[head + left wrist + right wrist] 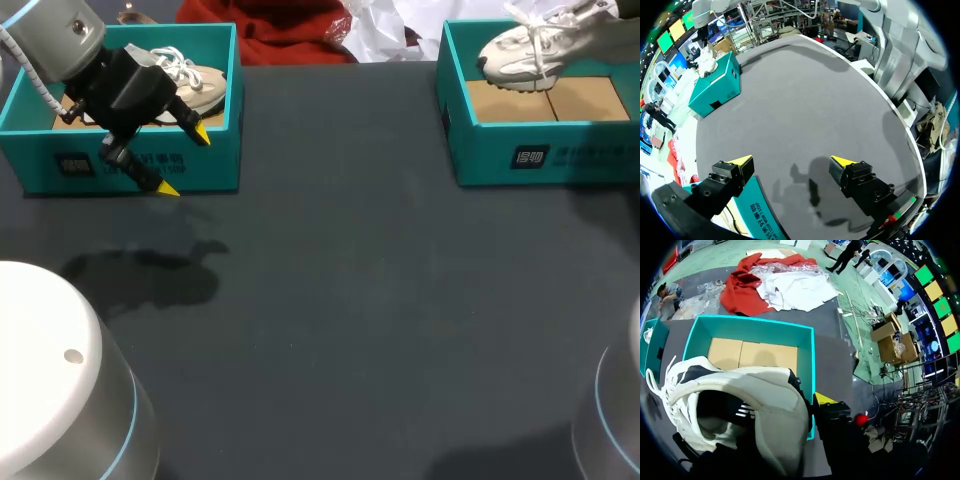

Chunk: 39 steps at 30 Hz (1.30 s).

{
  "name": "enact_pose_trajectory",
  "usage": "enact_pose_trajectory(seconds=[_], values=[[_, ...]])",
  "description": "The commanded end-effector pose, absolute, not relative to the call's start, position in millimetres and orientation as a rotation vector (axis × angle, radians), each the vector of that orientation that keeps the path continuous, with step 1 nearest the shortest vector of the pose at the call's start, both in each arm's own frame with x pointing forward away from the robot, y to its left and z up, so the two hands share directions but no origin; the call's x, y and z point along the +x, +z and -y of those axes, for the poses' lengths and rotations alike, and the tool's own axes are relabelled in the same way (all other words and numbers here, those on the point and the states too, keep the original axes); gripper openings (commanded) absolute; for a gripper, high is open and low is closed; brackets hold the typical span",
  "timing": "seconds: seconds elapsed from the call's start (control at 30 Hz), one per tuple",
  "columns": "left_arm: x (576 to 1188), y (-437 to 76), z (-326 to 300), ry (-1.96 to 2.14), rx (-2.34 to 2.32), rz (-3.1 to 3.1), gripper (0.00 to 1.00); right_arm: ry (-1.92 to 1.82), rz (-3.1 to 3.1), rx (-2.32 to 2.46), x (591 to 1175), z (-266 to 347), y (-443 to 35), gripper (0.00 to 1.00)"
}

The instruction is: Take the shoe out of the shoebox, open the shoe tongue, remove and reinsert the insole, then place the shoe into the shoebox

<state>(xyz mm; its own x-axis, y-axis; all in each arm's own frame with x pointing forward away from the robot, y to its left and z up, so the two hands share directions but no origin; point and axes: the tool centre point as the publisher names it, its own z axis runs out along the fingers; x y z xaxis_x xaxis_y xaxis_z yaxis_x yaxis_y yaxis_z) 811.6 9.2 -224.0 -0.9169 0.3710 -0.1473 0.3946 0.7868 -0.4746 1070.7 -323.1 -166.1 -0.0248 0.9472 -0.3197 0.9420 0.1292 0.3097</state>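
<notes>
**Hanging above the open teal cardboard shoebox (540, 155): the white lace-up sneaker (525, 52)**

The right gripper (809, 403) is clamping the sneaker at its heel collar and holding it in the air over the shoebox at the far right of the dark grey table (340, 300). Gripping the rear is probably leaving the tongue and opening free for the insole work.

Only one yellow tip is showing in the right wrist view, beside the collar. The other is hiding, presumably inside the shoe, so the grip is a judgement from the sneaker hanging clear of the brown box floor. In the head view this gripper is being cut off by the edge.

The left gripper (184, 162) is hovering empty, fingers spread wide, over the front wall of a second teal shoebox (130, 165). That box is holding a beige sneaker (200, 80), which the arm is half masking.
</notes>
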Motion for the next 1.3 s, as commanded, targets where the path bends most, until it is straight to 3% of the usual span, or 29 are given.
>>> enact_pose_trajectory(seconds=[0.03,0.7,1.3], values=[[813,-225,-9,-0.792,0.629,-2.927,1.00,0.053,-1.952,1.822,1063,328,-177,0.00],[813,-225,-9,-0.792,0.629,-2.927,1.00,0.117,-1.872,1.856,1056,327,-187,0.00],[813,-225,-9,-0.792,0.629,-2.927,1.00,0.124,-1.902,2.017,1047,330,-239,0.00]])
